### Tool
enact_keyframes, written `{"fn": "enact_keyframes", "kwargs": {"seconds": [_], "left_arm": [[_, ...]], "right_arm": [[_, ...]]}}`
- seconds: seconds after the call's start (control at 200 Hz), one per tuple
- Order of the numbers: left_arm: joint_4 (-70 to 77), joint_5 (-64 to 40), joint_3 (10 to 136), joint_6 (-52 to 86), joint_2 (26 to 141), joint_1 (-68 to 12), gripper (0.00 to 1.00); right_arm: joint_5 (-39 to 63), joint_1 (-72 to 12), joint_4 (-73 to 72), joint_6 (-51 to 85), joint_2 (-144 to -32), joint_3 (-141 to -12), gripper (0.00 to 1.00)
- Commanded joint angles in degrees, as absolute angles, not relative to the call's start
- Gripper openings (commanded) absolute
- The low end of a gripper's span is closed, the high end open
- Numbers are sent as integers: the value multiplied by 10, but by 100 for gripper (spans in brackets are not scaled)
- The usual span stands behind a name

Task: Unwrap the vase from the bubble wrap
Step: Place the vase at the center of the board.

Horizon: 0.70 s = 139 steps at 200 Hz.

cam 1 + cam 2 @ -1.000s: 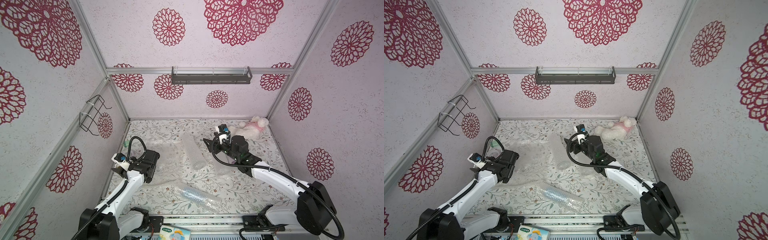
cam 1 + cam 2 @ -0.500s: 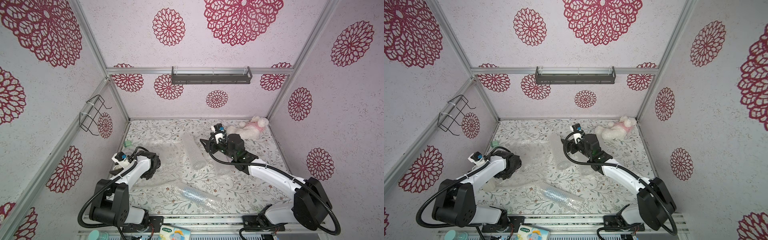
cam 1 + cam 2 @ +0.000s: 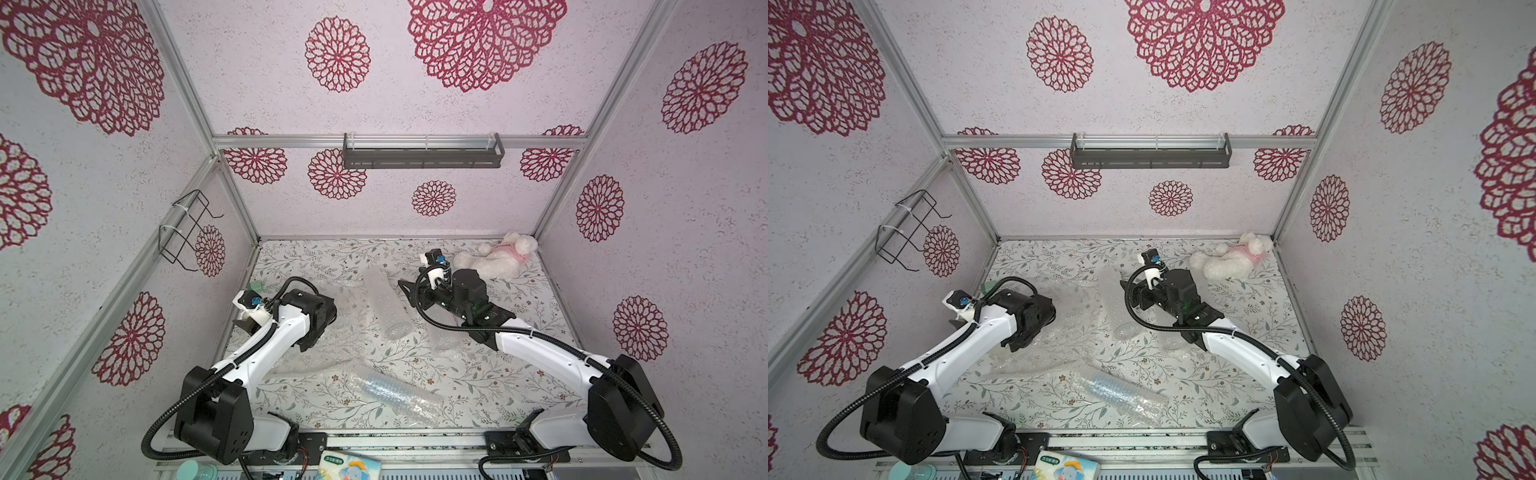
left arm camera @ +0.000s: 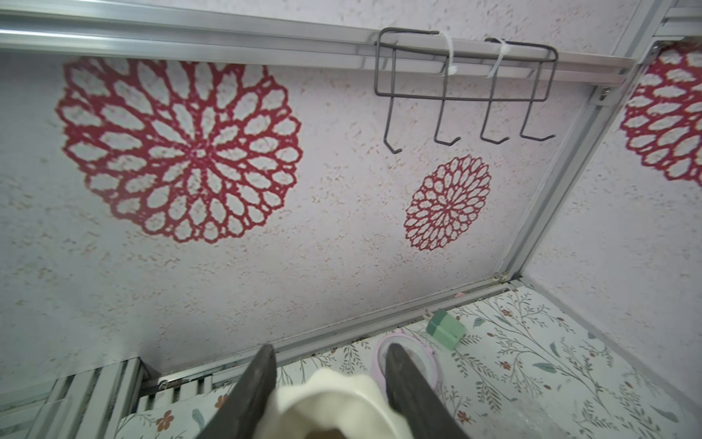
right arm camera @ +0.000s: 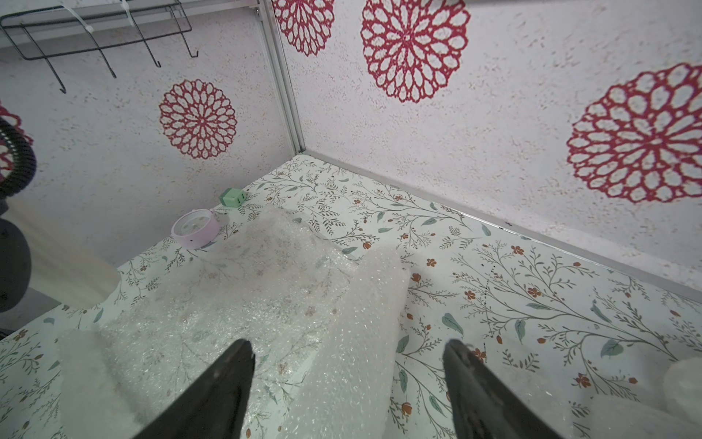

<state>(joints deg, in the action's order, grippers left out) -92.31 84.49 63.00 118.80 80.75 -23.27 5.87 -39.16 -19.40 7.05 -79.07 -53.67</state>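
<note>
My left gripper (image 4: pixel 330 353) is shut on the vase (image 4: pixel 330 403), a cream-white piece with a wavy rim that touches both dark fingers. It is held high beside the left wall (image 3: pixel 245 326), and the arm hides the vase in both top views. A flat sheet of bubble wrap (image 3: pixel 353 316) lies spread mid-table. A rolled tube of it (image 3: pixel 384 303) lies just right of the sheet. My right gripper (image 5: pixel 349 344) hangs open over that roll (image 5: pixel 342 342), its fingers apart and holding nothing; it also shows in a top view (image 3: pixel 1127 291).
Another bubble-wrapped bundle with something pale blue inside (image 3: pixel 390 392) lies near the front edge. A plush toy (image 3: pixel 498 259) rests at the back right. A green block (image 4: pixel 444 328) and a pink round container (image 5: pixel 195 228) sit by the left wall, under a wire hook rack (image 3: pixel 187 232).
My left gripper has shifted a little farther back along the left wall, still on the vase. My right gripper has edged slightly left toward the roll.
</note>
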Motion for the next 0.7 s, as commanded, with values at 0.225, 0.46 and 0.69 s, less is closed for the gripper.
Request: {"fn": "enact_keyframes", "kwargs": {"seconds": [0.225, 0.46, 0.69], "left_arm": [[-1017, 952, 717, 1249, 807, -289, 30], [-1016, 937, 774, 1214, 838, -350, 29], [-1015, 919, 824, 1187, 857, -396, 29]], "right_arm": [[77, -397, -181, 71, -788, -578, 81], [96, -411, -178, 76, -803, -597, 81], [103, -413, -159, 80, -796, -603, 81]]}}
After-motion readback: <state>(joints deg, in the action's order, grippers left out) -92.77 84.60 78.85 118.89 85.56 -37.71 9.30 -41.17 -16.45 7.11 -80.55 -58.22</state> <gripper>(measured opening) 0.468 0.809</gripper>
